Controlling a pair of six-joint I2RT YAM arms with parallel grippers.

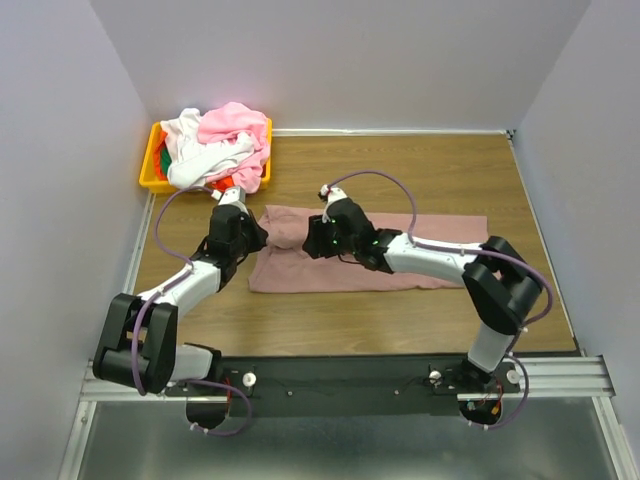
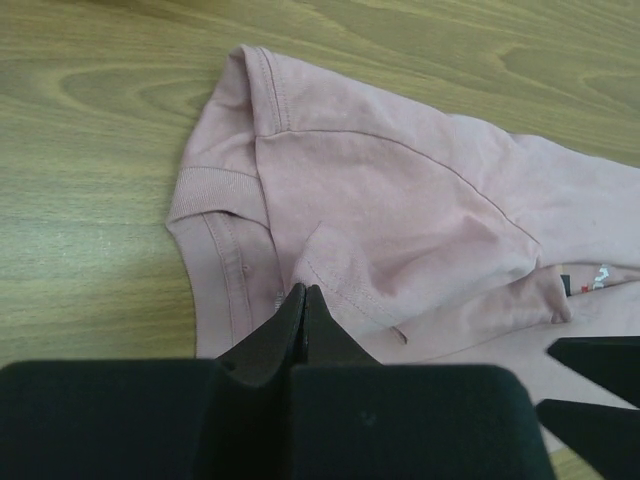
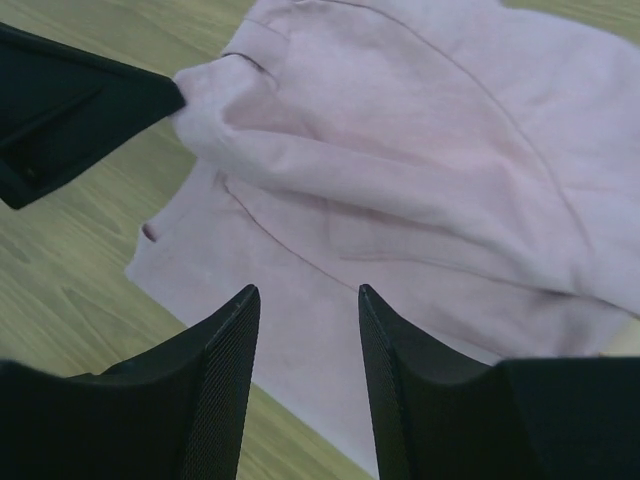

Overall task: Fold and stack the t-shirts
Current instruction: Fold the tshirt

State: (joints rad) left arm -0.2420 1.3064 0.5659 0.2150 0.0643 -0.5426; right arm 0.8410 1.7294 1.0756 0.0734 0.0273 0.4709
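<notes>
A dusty mauve-pink t-shirt (image 1: pixel 298 272) lies spread on the wooden table, its collar (image 2: pixel 213 186) at the left end and a small print (image 2: pixel 600 276) just showing. My left gripper (image 1: pixel 258 236) sits at that collar end, shut on a raised fold of the shirt (image 2: pixel 400 200). My right gripper (image 1: pixel 313 241) hovers open just to the right, over the shirt body (image 3: pixel 430 130), with nothing between its fingers (image 3: pixel 225 340). The other t-shirts, white (image 1: pixel 205 156), light pink (image 1: pixel 236 124), plus green and red-orange scraps, are heaped in the bin.
The yellow plastic bin (image 1: pixel 150 180) stands at the back left corner of the table. Bare wood (image 1: pixel 420 165) lies behind the shirt and along its front. White walls close in the table on three sides.
</notes>
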